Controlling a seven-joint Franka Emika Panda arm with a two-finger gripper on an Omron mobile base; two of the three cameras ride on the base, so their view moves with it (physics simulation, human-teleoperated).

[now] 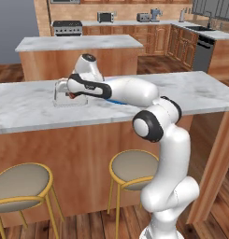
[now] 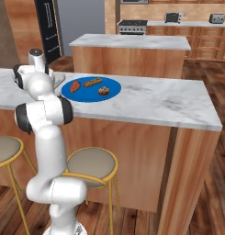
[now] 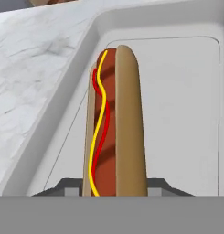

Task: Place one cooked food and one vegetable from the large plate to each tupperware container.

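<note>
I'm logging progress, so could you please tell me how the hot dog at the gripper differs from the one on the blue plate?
The hot dog at the gripper is inside the pale container, held between the fingers; the second hot dog lies untouched on the blue plate. The first is alone in its tray; the second has two other food pieces nearby. Both are sausages in tan buns.

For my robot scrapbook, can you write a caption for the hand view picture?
Hot dog held in the end effector, hanging over the pale grey tupperware container on the marble counter.
</note>
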